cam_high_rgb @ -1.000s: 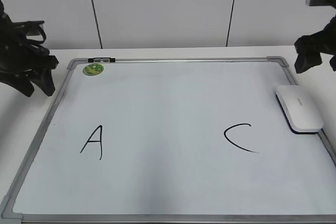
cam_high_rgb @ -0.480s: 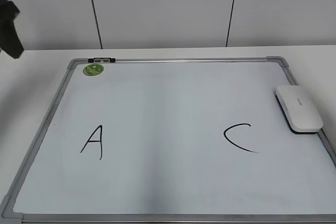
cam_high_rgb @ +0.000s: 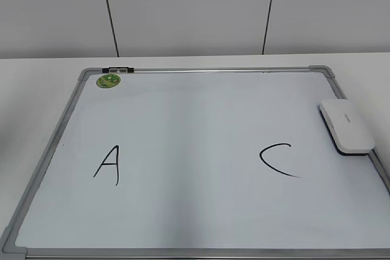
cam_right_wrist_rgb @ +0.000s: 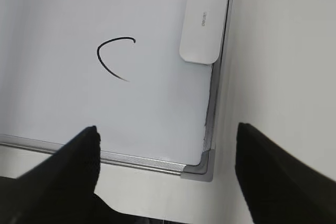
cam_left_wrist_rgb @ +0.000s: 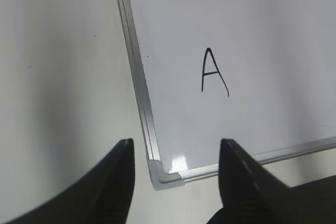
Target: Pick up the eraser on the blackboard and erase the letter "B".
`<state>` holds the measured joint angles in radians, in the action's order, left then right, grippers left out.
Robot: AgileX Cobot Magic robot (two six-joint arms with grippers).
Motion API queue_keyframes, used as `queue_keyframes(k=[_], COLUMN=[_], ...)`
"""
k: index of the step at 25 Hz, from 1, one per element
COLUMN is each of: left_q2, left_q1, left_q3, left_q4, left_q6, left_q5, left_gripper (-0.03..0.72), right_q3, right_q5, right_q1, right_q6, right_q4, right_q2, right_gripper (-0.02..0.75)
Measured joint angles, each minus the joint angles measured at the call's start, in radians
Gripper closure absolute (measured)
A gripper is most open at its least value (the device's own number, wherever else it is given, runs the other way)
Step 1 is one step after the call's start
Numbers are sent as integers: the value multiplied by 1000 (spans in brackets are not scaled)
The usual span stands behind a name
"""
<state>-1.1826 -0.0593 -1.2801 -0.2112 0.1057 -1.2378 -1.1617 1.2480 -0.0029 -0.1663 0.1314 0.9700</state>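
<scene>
The blackboard [cam_high_rgb: 201,69] is a white board with a grey frame, lying flat on the table. It bears a black "A" [cam_high_rgb: 108,164] at the left and a black "C" [cam_high_rgb: 277,159] at the right. No letter "B" shows; the space between them is blank. The white eraser [cam_high_rgb: 346,126] lies at the board's right edge, beside the "C". Neither gripper shows in the exterior view. My left gripper [cam_left_wrist_rgb: 177,142] is open and empty, high above the board's near left corner [cam_left_wrist_rgb: 167,177]. My right gripper [cam_right_wrist_rgb: 167,128] is open and empty above the near right corner [cam_right_wrist_rgb: 202,169], with the eraser [cam_right_wrist_rgb: 203,22] ahead.
A round green sticker [cam_high_rgb: 108,80] sits in the board's far left corner, and a small dark clip [cam_high_rgb: 117,69] on the top frame beside it. White table [cam_high_rgb: 36,83] surrounds the board. A panelled wall [cam_high_rgb: 183,10] stands behind.
Both arms have drawn out of the exterior view: both showed at its edges 1 s ago, only a part of the left one 0.5 s ago. Eraser and board have not moved.
</scene>
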Motion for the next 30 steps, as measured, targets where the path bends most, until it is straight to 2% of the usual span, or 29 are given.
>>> queue_keyframes(k=[11,16,20,25,30], left_q2=[546,748,851,901,903], left_q1=[0,0,0,-4,-14], left_q3=[308,407,479,554,656], left_q4=[-1,38,83,131,148], left_q6=[-39,-49,-54,-54,-54], left_q5=[-20,-24,-26,-27,-11], left_gripper=[295,230,172,162,160], right_q3=[181,308,432,556,623], right_q5=[10,14,18,20,6], right_q1=[0,0,0,0,0], right_q6=[42,43,47,105,117], right_q4=[8,14,-18,-113,-150], right_q2=[-357,-546,-675,-774,-802], right_gripper=[146,146,146,146,146])
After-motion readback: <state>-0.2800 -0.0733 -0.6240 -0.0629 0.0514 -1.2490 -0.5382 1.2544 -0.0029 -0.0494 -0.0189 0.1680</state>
